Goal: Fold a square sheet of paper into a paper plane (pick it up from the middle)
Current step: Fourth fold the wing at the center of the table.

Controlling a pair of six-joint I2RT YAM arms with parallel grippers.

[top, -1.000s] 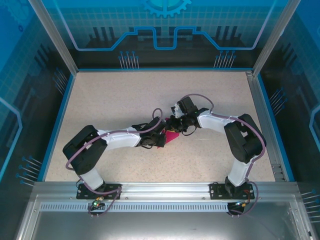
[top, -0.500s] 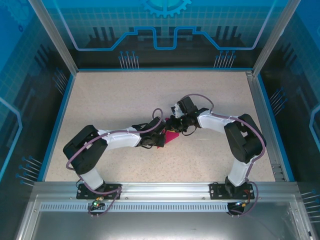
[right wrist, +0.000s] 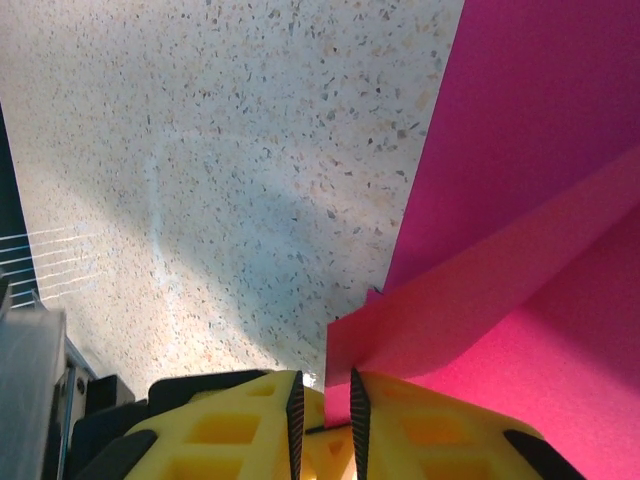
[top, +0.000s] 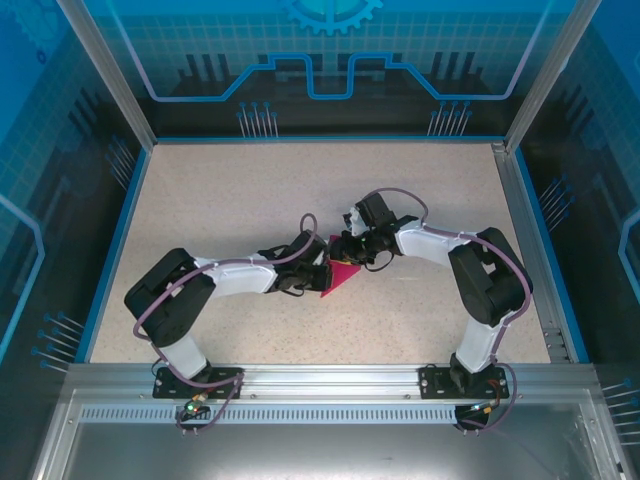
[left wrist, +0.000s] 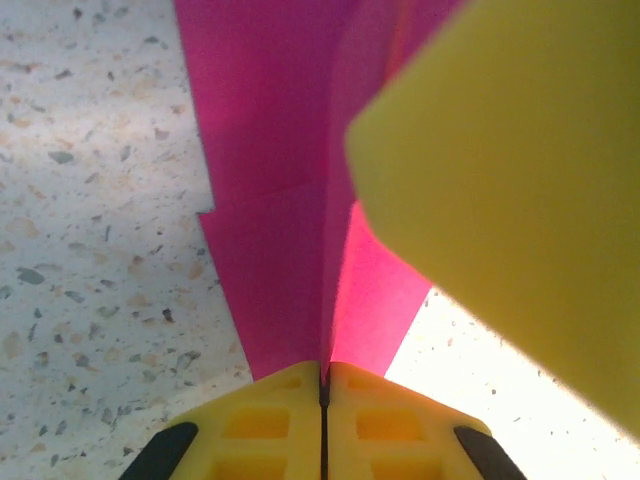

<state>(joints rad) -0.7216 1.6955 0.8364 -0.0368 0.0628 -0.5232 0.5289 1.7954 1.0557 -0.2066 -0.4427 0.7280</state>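
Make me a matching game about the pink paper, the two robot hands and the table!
1. pink paper
2. left hand
3. right hand
4. table

A. speckled beige
B. fingers pressed together on the paper
C. fingers a little apart, paper edge between them
D. magenta, folded

Pairs: 1-D, 2-B, 3-C, 4-A
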